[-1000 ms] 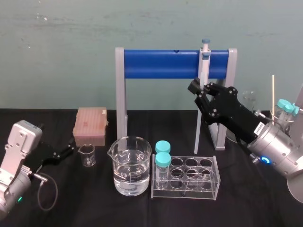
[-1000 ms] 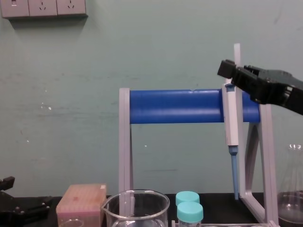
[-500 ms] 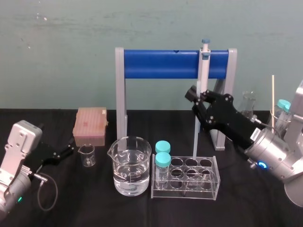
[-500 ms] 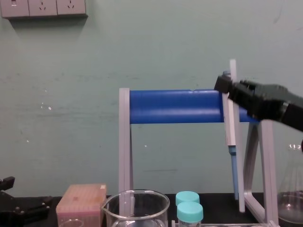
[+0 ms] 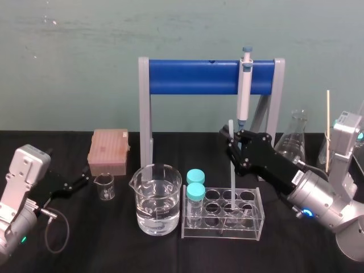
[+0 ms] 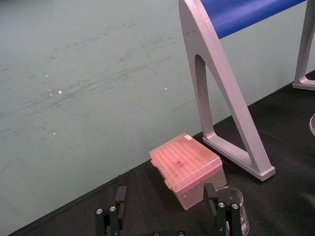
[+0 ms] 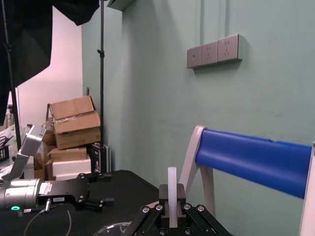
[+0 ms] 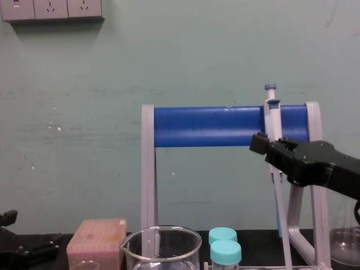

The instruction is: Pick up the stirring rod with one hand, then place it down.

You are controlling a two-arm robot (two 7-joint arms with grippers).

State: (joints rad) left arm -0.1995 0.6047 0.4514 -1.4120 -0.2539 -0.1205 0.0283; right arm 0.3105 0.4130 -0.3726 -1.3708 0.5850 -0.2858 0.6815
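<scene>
The stirring rod (image 5: 231, 170) is a thin translucent-white stick standing upright, and its lower end reaches down into the clear test tube rack (image 5: 250, 223). My right gripper (image 5: 232, 142) is shut on the rod's upper part, with a short stub showing above the fingers. In the chest view the right gripper (image 8: 269, 149) is in front of the blue stand, and the stirring rod (image 8: 283, 225) hangs below it. The right wrist view has the stirring rod (image 7: 172, 189) pinched between the fingers. My left gripper (image 5: 79, 183) rests open at the table's left, near the small beaker.
A water beaker (image 5: 156, 199) stands left of the rack, which holds two teal-capped tubes (image 5: 195, 185). Behind is the blue stand (image 5: 193, 77) with a hanging pipette (image 5: 245, 85). A pink tip box (image 5: 108, 151), a small beaker (image 5: 104, 186) and a flask (image 5: 296, 136) flank it.
My right gripper has come down and forward with the rod, from level with the blue bar to just above the rack. The rod's lower end now sits in the rack. The left arm is still.
</scene>
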